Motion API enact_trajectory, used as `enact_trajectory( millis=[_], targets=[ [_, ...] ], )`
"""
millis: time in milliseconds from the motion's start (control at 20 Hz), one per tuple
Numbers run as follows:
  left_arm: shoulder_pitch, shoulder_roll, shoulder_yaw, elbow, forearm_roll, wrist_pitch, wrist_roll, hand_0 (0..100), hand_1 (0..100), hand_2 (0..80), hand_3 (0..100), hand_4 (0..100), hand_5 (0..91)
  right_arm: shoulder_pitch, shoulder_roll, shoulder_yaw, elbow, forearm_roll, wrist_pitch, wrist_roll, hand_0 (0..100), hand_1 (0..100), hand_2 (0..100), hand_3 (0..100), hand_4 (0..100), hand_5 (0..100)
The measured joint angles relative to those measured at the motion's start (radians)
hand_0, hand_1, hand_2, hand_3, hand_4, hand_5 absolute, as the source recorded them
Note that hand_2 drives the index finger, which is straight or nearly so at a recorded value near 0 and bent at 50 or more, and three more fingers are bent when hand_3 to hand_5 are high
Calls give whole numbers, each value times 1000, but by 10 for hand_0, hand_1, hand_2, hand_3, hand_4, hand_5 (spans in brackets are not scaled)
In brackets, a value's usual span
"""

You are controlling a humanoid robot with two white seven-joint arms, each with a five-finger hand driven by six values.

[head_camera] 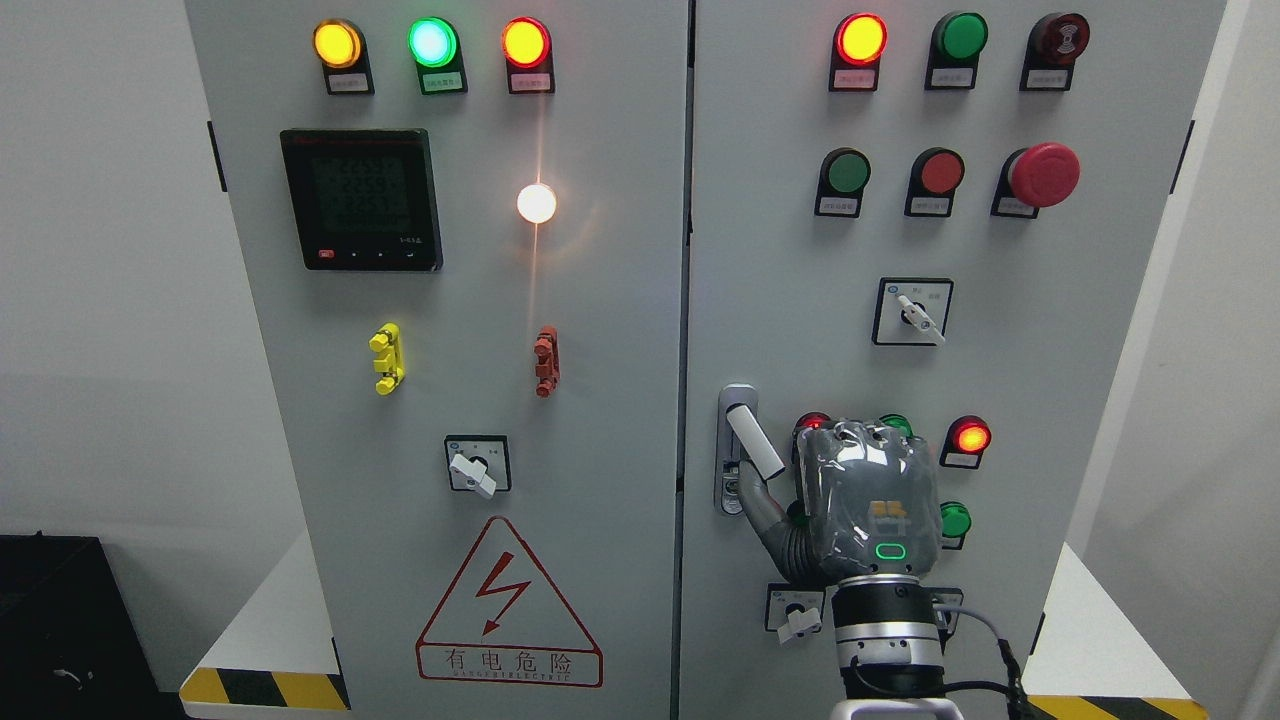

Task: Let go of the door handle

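1. I am looking from the head camera at a tall pale grey metal electrical cabinet [620, 400] with two doors, its centre seam running down the middle of the view.
2. My right hand [860, 505], wrapped in shiny grey covering with a small green light on its back, is raised in front of the right door, its arm coming up from the bottom edge right of the middle.
3. The white bar-shaped door handle [754, 441] sits just right of the seam, swung out at a tilt from its silver lock plate [733, 480].
4. The hand's back faces me. Its thumb [762, 515] reaches up and left to the lower end of the handle; I cannot tell whether it touches. The other fingers curl away from me and hold nothing I can see.
5. The left door carries a black digital meter [361, 198], a bright white lamp [536, 203], and a red lightning warning triangle [508, 603].
6. A red mushroom-shaped stop button [1043, 174] sits upper right.
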Motion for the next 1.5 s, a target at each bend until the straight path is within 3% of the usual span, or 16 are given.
enact_trajectory(
  millis=[1500],
  targets=[
    [0, 0, 0, 0, 0, 0, 0, 120, 556, 0, 0, 0, 0, -4, -8, -27, -7, 0, 0, -13, 450, 418, 952, 1000, 1000, 981]
  ],
)
